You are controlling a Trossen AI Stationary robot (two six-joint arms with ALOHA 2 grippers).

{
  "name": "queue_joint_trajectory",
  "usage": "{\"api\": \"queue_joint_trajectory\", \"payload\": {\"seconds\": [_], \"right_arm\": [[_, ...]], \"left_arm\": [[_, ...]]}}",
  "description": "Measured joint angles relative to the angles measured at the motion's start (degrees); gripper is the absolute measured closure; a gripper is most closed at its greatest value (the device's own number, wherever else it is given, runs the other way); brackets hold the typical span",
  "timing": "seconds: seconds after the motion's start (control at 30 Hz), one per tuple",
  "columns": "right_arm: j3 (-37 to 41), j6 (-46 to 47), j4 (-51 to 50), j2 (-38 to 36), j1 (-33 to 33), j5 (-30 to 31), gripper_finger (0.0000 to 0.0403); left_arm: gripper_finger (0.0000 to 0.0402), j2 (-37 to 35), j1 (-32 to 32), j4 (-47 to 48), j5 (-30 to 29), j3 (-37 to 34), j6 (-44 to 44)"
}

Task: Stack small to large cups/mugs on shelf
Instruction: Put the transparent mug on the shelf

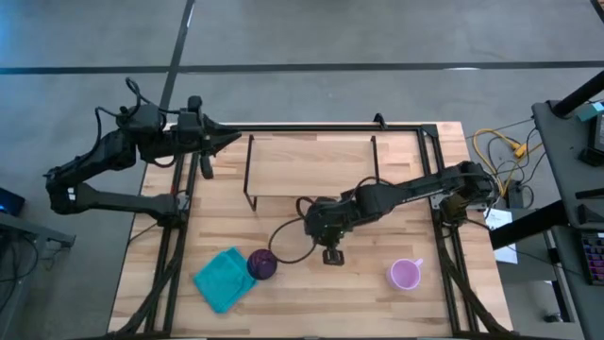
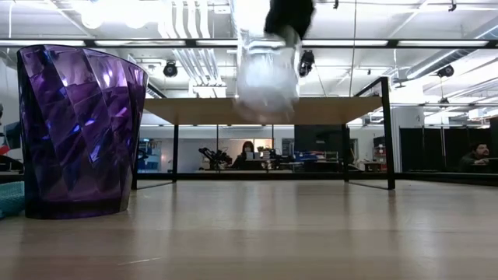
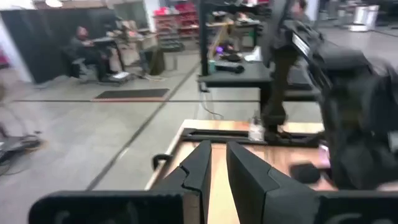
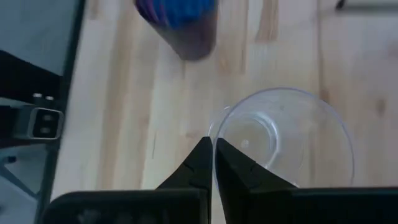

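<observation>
My right gripper [image 4: 212, 149] is shut on the small clear glass [image 4: 283, 140], which hangs in the air over the middle of the table; in the low view the glass [image 2: 267, 74] shows blurred in front of the shelf [image 2: 272, 110]. The dark purple cup [image 1: 262, 264] stands upright on the table by the teal cloth [image 1: 225, 279]. The pink mug [image 1: 406, 274] stands on its base near the front right. The wooden shelf [image 1: 311, 170] stands on black wire legs at the back. My left gripper [image 1: 226, 141] waits at the far left, a narrow gap between its fingers, holding nothing. My right gripper pinches the glass's wall at its rim [image 4: 214, 132], one finger inside [image 4: 239, 168] and one outside. The fingers slant down from above. The glass hangs below them with its mouth up, lifted clear of the table.
A black cable [image 1: 288, 236] loops in the air from the right arm, by its gripper. Black frame rails [image 1: 444, 236] run along the table's left, right and far edges. Bare wood lies between the purple cup and the pink mug.
</observation>
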State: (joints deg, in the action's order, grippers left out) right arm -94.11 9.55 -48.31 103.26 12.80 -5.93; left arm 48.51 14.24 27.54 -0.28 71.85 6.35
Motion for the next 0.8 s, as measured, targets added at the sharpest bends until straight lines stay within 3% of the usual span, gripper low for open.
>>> {"api": "queue_joint_trajectory", "payload": {"seconds": [0.33,0.5,0.67,0.8], "right_arm": [[-25.4,-13.8,-7.6,-0.1,0.1,-1.7,0.0395],[-35.6,-17.9,-7.6,-0.2,0.6,-5.4,0.0395],[-40.5,-23.7,-6.5,-0.2,1.8,-6.6,0.0395],[-40.7,-28.4,-2.3,-0.1,2.2,-12.3,0.0395]], "left_arm": [[0.0366,2.5,0.0,3.1,11.5,-0.2,0.0],[0.0366,3.2,0.0,3.0,21.3,-0.2,0.0],[0.0366,5.0,0.0,2.6,33.7,-0.2,-1.0],[0.0366,7.6,0.0,-2.6,41.9,-0.3,-5.3]]}}
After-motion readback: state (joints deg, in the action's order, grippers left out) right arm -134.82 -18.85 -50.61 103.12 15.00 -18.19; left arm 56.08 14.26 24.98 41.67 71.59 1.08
